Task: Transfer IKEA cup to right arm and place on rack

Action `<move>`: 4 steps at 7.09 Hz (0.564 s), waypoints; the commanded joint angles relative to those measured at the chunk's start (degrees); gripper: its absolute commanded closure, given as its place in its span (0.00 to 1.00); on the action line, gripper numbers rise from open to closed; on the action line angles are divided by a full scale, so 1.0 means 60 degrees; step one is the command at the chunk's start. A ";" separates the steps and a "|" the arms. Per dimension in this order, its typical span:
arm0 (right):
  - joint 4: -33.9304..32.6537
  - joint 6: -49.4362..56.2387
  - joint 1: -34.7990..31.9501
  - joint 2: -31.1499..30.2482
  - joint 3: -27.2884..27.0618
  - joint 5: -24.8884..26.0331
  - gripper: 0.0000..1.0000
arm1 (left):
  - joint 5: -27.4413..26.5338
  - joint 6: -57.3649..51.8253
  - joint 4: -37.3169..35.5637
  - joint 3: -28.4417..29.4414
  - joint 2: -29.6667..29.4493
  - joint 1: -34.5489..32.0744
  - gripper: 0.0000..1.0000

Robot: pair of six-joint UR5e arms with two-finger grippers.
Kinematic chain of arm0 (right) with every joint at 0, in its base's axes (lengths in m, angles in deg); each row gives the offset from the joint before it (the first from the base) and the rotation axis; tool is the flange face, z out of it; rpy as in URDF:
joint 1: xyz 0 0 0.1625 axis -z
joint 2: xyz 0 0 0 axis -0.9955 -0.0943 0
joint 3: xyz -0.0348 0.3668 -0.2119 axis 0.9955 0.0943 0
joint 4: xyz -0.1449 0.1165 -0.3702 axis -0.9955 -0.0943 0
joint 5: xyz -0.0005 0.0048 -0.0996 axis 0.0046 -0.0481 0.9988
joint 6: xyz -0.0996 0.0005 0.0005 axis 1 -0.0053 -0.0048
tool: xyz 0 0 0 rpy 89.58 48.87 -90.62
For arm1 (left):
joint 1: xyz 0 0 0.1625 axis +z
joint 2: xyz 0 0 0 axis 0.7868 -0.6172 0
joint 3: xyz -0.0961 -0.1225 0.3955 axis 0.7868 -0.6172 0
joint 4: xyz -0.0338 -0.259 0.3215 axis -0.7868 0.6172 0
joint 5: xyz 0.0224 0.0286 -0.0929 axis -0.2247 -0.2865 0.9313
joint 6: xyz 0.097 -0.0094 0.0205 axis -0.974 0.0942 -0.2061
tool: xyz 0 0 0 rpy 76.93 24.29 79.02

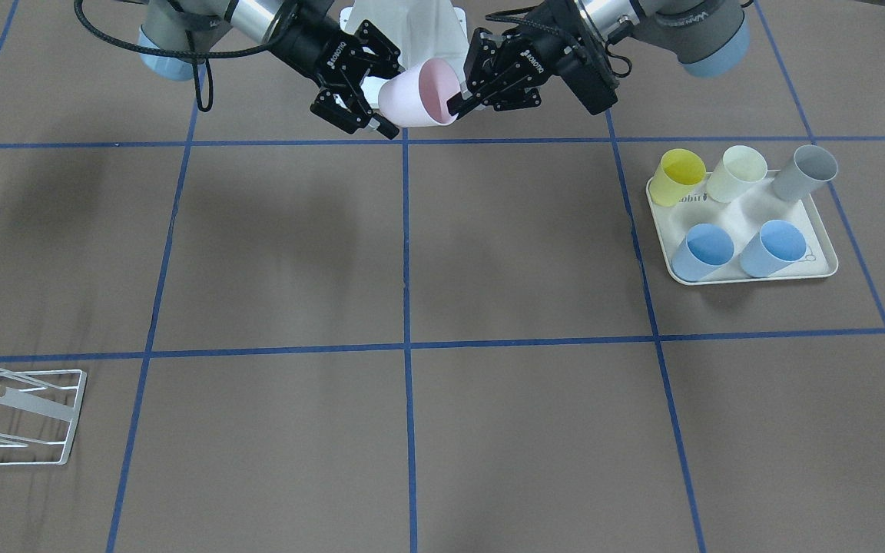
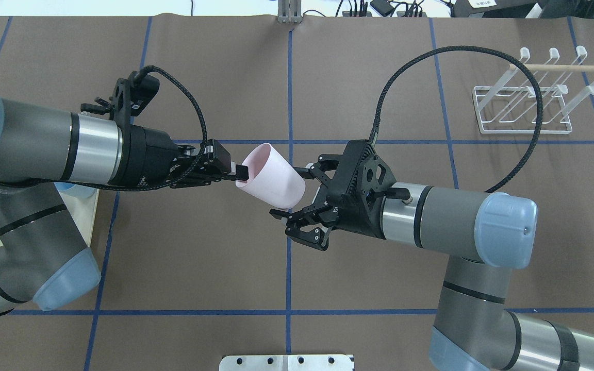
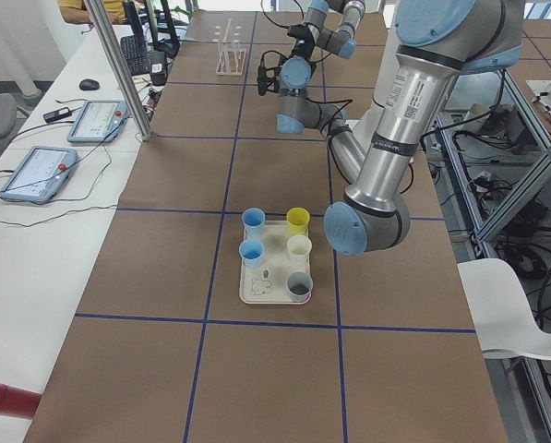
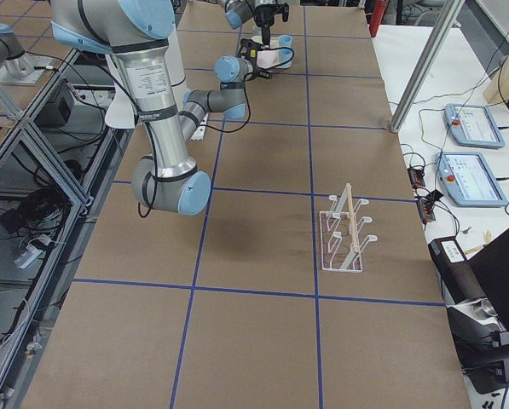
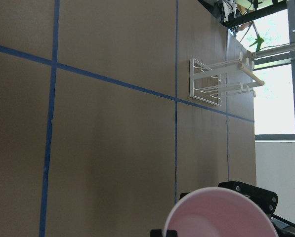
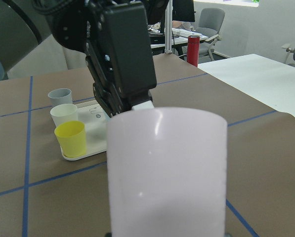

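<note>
A pale pink IKEA cup (image 2: 274, 178) hangs tilted above the table's middle, between the two arms. My left gripper (image 2: 240, 172) is shut on its rim, one finger inside the mouth; the front-facing view shows this gripper (image 1: 458, 104) at the cup's (image 1: 419, 96) open end. My right gripper (image 2: 286, 193) is open, its fingers spread on either side of the cup's base without closing on it. The cup (image 6: 167, 168) fills the lower middle of the right wrist view. The white wire rack (image 2: 529, 103) with its wooden rod stands empty at the far right.
A cream tray (image 1: 742, 223) on the robot's left side holds yellow, cream, grey and two blue cups. The brown table is marked with blue tape lines. The right arm's thick black cable (image 2: 431, 56) loops out toward the rack.
</note>
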 commanded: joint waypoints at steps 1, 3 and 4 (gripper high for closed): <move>-0.0001 0.0021 -0.0036 -0.0030 -0.0003 -0.0018 0.38 | 0.0016 -0.0022 0.0015 0.0001 -0.0056 0.0000 0.56; -0.0001 0.0035 -0.0036 -0.0030 0.0012 -0.0004 0.41 | 0.0001 -0.0023 0.0015 -0.0072 -0.0042 0.0000 0.00; -0.0001 0.0035 -0.0036 -0.0030 0.0012 -0.0004 0.43 | 0.0001 -0.0052 0.0001 -0.0131 -0.0056 -0.0029 0.00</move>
